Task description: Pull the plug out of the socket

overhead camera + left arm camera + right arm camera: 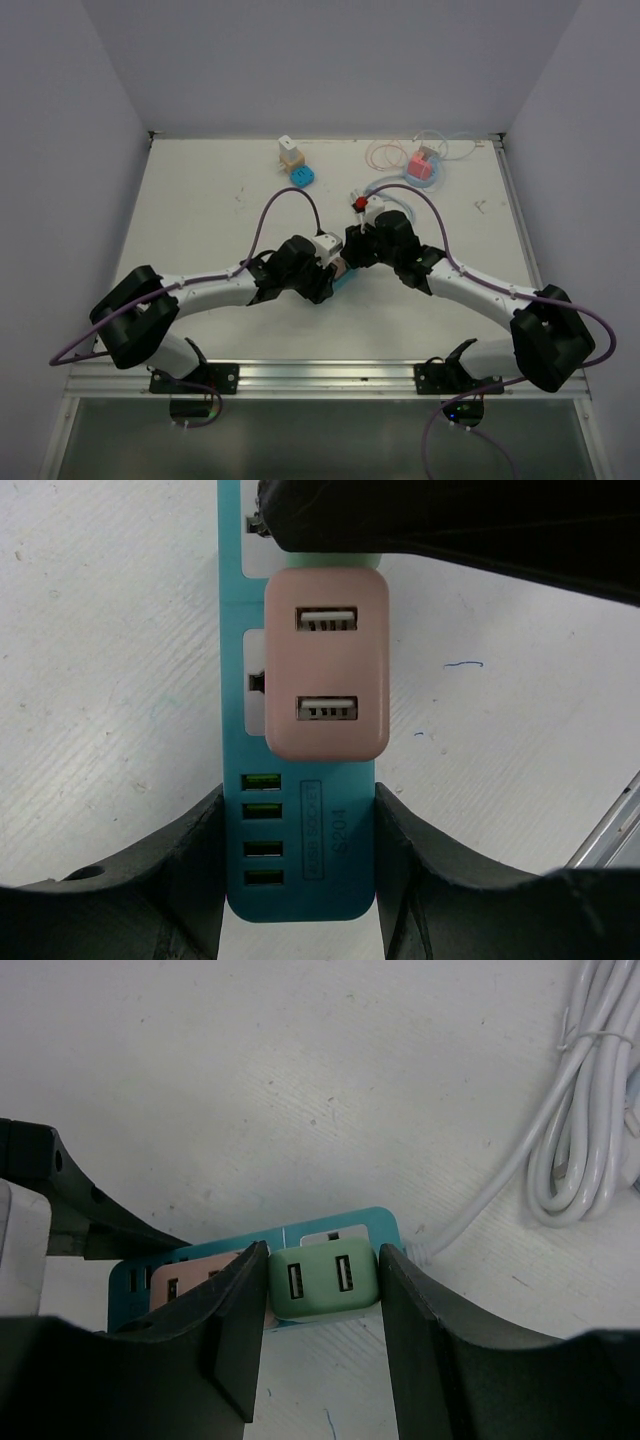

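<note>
- The right fingers [440,1360] clamp the green plug [325,1282] between them, lower centre.
- The left fingers [440,900] grip the socket [350,890] at its end, bottom centre.

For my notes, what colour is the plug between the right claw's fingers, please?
The plug is pale green, clearest in the right wrist view.
</note>
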`<act>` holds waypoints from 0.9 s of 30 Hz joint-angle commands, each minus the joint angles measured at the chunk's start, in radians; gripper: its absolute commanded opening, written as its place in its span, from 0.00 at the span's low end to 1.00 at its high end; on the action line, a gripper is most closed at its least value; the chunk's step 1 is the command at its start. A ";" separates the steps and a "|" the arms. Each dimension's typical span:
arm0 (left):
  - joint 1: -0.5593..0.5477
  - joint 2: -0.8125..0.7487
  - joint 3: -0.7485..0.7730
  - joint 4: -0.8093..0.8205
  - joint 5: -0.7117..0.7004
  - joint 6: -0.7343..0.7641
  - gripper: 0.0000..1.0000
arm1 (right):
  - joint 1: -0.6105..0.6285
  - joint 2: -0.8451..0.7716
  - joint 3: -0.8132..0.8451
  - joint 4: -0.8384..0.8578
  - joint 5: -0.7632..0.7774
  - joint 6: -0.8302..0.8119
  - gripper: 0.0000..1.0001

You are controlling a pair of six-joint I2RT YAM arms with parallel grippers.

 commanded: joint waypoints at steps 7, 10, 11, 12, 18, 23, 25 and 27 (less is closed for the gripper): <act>-0.003 0.061 0.054 -0.021 0.037 -0.050 0.00 | 0.007 -0.074 0.054 0.111 -0.028 0.001 0.00; 0.004 0.059 0.048 -0.018 0.029 -0.052 0.00 | 0.008 -0.084 0.034 0.122 0.000 0.003 0.00; 0.007 0.061 0.046 -0.018 0.026 -0.049 0.00 | 0.008 -0.088 0.033 0.125 -0.002 0.006 0.00; 0.008 0.068 0.051 -0.024 0.023 -0.047 0.00 | 0.007 -0.093 0.033 0.128 0.003 0.007 0.00; 0.008 0.088 0.055 -0.028 0.040 -0.050 0.00 | 0.008 -0.107 0.039 0.140 0.023 0.012 0.00; 0.008 0.088 0.062 -0.033 0.043 -0.061 0.00 | 0.007 -0.079 0.050 0.137 -0.025 0.012 0.00; 0.008 0.079 0.065 -0.036 0.043 -0.063 0.00 | 0.008 -0.068 0.050 0.132 -0.040 0.010 0.00; 0.008 0.062 0.069 -0.033 0.037 -0.069 0.00 | 0.007 -0.065 0.044 0.131 -0.033 0.010 0.00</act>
